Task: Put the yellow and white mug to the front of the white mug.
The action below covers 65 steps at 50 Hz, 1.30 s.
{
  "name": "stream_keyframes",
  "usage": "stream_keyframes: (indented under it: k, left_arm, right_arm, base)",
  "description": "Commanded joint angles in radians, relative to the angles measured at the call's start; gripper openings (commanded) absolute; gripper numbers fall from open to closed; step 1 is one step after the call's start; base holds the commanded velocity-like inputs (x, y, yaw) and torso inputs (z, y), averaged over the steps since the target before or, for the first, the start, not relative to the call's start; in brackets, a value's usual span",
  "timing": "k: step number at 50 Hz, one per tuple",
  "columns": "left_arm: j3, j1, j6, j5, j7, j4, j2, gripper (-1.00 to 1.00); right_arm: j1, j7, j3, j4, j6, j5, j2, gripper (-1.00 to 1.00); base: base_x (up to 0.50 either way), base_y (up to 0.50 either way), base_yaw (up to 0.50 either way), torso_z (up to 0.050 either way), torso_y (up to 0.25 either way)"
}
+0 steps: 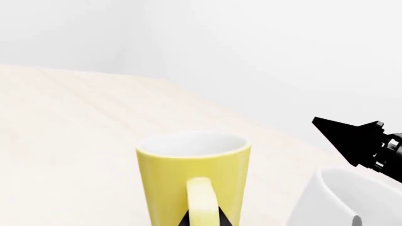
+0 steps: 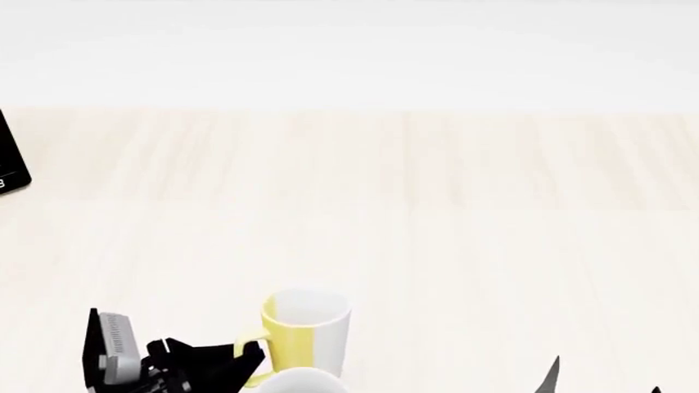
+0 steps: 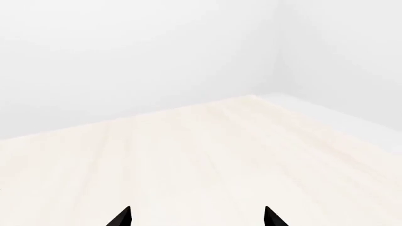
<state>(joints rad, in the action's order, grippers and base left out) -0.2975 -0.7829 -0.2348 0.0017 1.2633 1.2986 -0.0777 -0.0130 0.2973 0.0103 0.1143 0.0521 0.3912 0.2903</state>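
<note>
Worktop [image 2: 437,213]: pale wood-grain surface.
White mug [image 2: 300,381]: tall plain ceramic, rim only, near edge.
Yellow and white mug [image 2: 306,330]: just behind it; placement apparently pending.
Left pincer [image 2: 235,359]: at the yellow handle; grip unclear.
Right pincer [image 3: 196,217]: agape, holding nothing.

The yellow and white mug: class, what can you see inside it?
The yellow and white mug stands upright. Through its open mouth only the white inner wall shows, with no contents visible there. The mug's bottom is hidden by its near rim in both views, so that part cannot be checked.
</note>
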Motion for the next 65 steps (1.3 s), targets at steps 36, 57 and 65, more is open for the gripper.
stream_keyframes:
  k: [36, 57, 65]
  left_arm:
    - [0.084, 0.04, -0.108, 0.005, -0.03, 0.01, 0.003, -1.0]
    - [0.025, 0.011, -0.033, -0.033, -0.007, 0.01, -0.003, 1.0]
    - [-0.003, 0.007, -0.038, -0.037, 0.026, 0.01, -0.001, 1.0]
  right_arm:
    - [-0.001, 0.01, -0.016, 0.004, -0.005, 0.007, 0.01, 1.0]
    - [0.0, 0.016, -0.023, 0.007, -0.002, 0.012, 0.015, 1.0]
    - [0.001, 0.019, -0.025, 0.012, 0.0, 0.015, 0.018, 1.0]
  base:
    - [0.0, 0.0, 0.0, 0.0, 0.0]
    - [0.0, 0.0, 0.0, 0.0, 0.0]
    - [0.0, 0.0, 0.0, 0.0, 0.0]
